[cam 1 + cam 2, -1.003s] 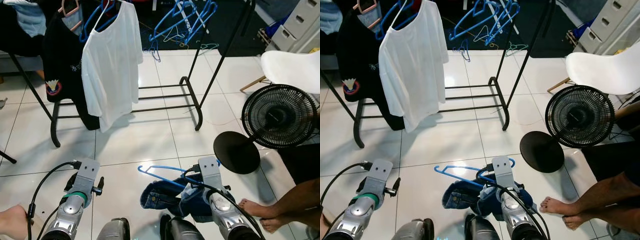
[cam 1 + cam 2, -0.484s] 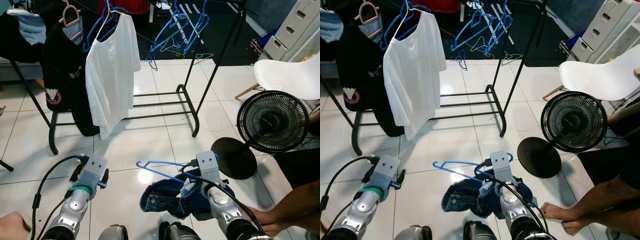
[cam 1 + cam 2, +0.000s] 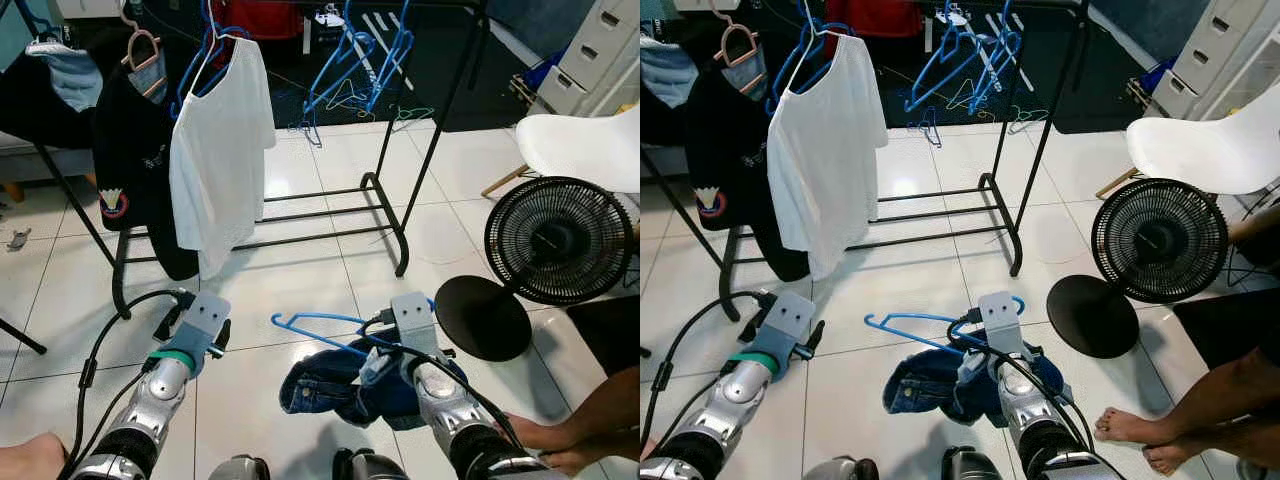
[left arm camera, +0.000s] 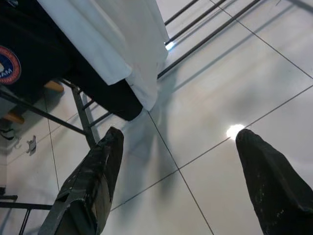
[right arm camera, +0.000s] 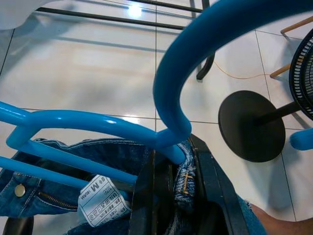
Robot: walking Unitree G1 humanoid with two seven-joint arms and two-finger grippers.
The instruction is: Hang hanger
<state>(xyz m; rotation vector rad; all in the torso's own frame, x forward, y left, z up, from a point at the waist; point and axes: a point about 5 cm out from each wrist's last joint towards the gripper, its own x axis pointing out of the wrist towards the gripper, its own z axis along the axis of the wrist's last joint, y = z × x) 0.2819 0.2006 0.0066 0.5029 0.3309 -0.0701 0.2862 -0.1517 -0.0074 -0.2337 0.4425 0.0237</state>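
Blue hanger [image 3: 318, 330] carrying denim jeans [image 3: 335, 385] is clamped in the right gripper [image 5: 172, 166], low above the floor before the black clothes rack [image 3: 400, 215]. Left gripper [image 4: 176, 171] is wide open, holding nothing, left of the hanger.

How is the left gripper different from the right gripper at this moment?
The left gripper is open and holds nothing, with bare floor tiles between its fingers; the right gripper is shut on the blue hanger that carries denim jeans. The left gripper is nearer the white shirt; the right gripper is nearer the fan. Both point toward the clothes rack.
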